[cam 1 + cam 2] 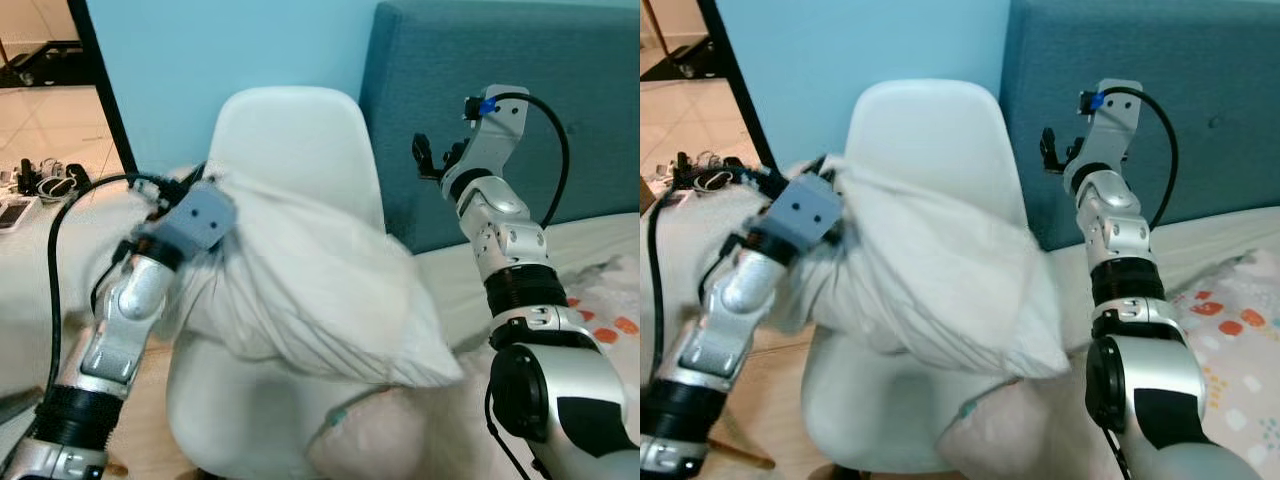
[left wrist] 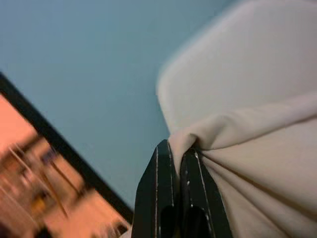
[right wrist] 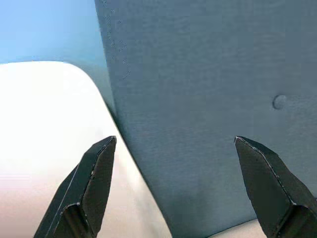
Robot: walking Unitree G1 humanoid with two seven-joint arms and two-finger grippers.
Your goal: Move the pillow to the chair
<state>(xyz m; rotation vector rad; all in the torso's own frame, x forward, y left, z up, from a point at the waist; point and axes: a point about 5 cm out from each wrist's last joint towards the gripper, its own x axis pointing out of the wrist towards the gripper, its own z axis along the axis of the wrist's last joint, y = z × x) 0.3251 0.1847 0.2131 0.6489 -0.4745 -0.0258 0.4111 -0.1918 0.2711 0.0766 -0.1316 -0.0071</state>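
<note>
A white pillow [image 1: 320, 290] hangs over the seat of a white moulded chair [image 1: 300, 140], sagging toward the right. My left gripper [image 2: 179, 158] is shut on a bunched corner of the pillow [image 2: 257, 148] at its upper left, in front of the chair back [image 2: 247, 64]. The left arm [image 1: 120, 320] reaches up from the lower left. My right gripper [image 3: 176, 146] is open and holds nothing; it is raised beside the chair's right edge [image 3: 44, 124], facing the blue headboard [image 3: 208, 99]. In the eye views the right gripper [image 1: 428, 155] sits high, apart from the pillow.
The blue upholstered headboard [image 1: 500, 60] stands behind the chair on the right, with a bed and patterned sheet [image 1: 600, 310] below it. A light blue wall [image 1: 220, 50] is behind. A black frame post [image 1: 100, 80] and cluttered floor items [image 1: 40, 185] lie at left.
</note>
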